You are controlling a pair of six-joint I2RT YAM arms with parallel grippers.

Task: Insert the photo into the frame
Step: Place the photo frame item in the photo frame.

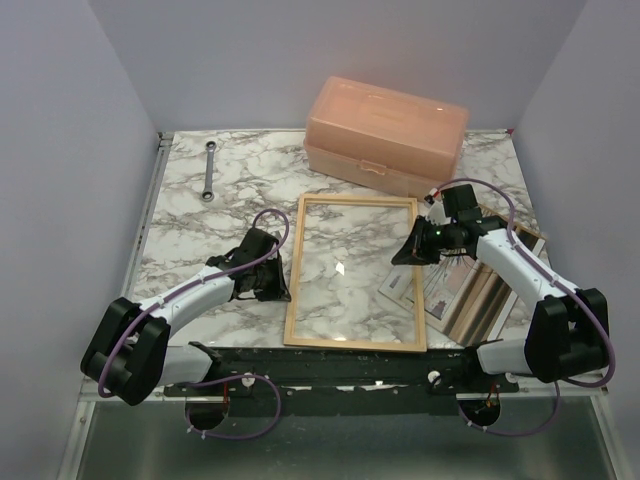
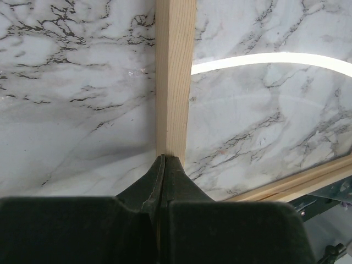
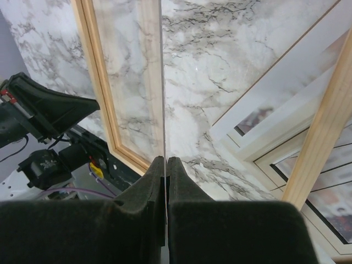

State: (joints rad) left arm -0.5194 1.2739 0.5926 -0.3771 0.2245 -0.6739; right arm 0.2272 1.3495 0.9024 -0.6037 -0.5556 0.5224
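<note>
Frame (image 1: 355,346): flat, mid-counter (image 1: 180,235). Peach box (image 1: 385,130) sits just behind its far rail, with bare marble on your left. Left gripper (image 2: 165,160): closed, tips on the left rail. Right gripper (image 3: 165,159): closed at the right rail; whether it holds anything, you cannot tell. Photo (image 1: 443,288): in the pile (image 1: 480,300) beside that rail.

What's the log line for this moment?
left gripper shut, on frame left rail | right gripper shut, at right rail | photo outside frame
</note>
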